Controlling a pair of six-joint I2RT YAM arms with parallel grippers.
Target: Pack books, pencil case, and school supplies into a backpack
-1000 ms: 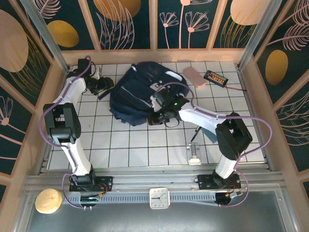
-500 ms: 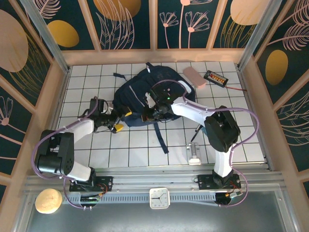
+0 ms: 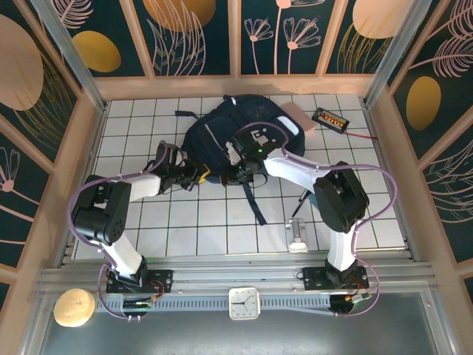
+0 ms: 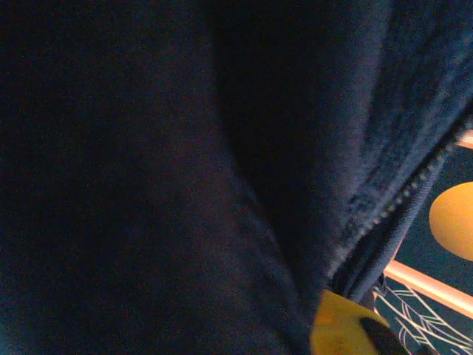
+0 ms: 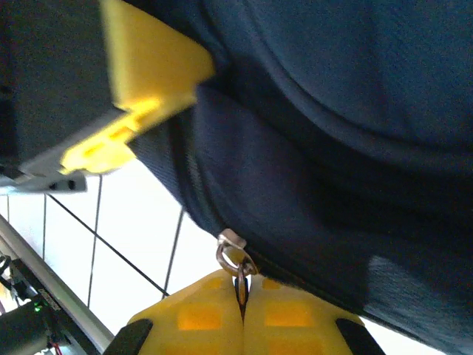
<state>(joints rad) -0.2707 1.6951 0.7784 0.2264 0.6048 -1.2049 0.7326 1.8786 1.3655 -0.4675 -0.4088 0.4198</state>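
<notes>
Fingers of the right arm [image 5: 196, 318] are pinched tight together on the zipper pull [image 5: 235, 255], whose little metal ring stands up between the two yellow pads. That pull sits on the near edge of the backpack [image 3: 236, 133], the side facing the arm bases, and the zip seam runs off from it both ways along that edge. The left fingers [image 4: 340, 329] are closed too, pressed into the dark blue cloth just to the left of the pull; whether they have a fold of it caught I cannot tell, since that wrist camera is buried in fabric.

So the next move, as I judge it, turns on the line of the seam: the right arm has the pull and would draw it along the edge, away from the left fingers, while the left side steadies the bag. Nothing appears packed yet.

The backpack lies flat in the far middle of the white-tiled worktop [image 3: 207, 222]. A dark strap [image 3: 253, 203] trails from it toward the near edge, under the right arm. The pink pencil case [image 3: 303, 117] peeks out against the bag's far right corner, touching it. A slim black pen [image 3: 299, 203] lies apart on the tiles to the right of the strap. Bare tiles lie left and near; the wooden walls stand close behind the bag.
</notes>
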